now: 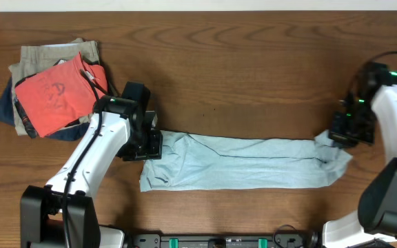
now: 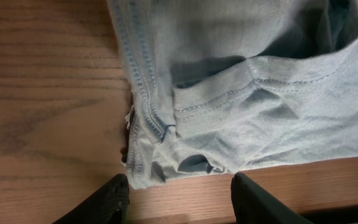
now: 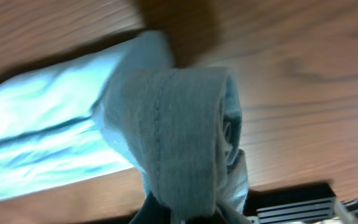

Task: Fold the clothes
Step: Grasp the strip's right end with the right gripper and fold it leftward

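Long strip here: the clothes (image 1: 240, 163) run left to right across the table (image 1: 253, 69), one end at each arm. The right claw (image 1: 338, 138) is pressed together, pinching the right end. The left claw (image 2: 178, 199) hangs spread over the left hem corner.

Table (image 1: 253, 62): wood, dark reddish-brown, bold wavy grain, fills nearly whole overhead view. Surface smooth, faint sheen toward far centre. Narrow pale strip (image 1: 198, 4) runs along far edge; wall or floor, cannot tell. Lighting even, from above; shadows soft, short. Left wrist view: same wood reads lighter, orange-brown, fine straight grain. Right wrist view: wood blurred, grain barely legible.
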You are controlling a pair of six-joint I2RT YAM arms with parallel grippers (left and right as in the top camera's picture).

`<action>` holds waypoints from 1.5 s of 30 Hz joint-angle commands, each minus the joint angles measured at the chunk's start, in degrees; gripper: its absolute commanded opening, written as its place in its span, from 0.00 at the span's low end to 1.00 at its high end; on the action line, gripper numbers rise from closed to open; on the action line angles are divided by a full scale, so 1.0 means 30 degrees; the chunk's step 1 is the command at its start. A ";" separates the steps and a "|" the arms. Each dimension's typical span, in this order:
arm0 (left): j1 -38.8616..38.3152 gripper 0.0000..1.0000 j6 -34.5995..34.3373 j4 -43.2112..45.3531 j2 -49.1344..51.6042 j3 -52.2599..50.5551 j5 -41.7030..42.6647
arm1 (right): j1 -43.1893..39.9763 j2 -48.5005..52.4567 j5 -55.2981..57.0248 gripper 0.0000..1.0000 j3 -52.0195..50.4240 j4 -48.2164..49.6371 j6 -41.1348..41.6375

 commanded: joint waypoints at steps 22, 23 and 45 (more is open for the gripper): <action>0.0080 0.59 0.0022 -0.0066 0.0102 -0.0058 -0.0240 | 0.9916 -0.0175 -0.1137 0.15 -0.0051 0.1253 0.5683; 0.0080 0.59 0.0022 -0.0066 0.0102 -0.0058 -0.0233 | 1.0054 -0.0175 -0.1603 0.23 -0.0051 0.1443 0.5668; 0.0080 0.60 0.0022 -0.0066 0.0102 -0.0058 -0.0240 | 1.0885 0.0007 0.0772 0.54 -0.0291 0.3344 0.4736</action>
